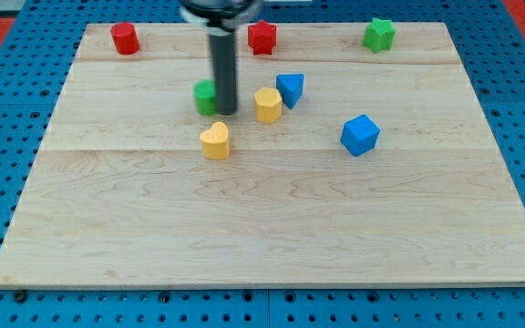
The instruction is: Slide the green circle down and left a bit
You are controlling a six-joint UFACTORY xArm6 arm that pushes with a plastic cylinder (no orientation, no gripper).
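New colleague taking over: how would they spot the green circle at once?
On the wooden board, look at the upper middle, where my tip ends. The green circle sits right against its left, half hidden, far from the green star at the top right.

- green circle (206, 97) — low round block, flat on the wooden board, upper-middle area
- its right side is partly hidden behind the dark rod
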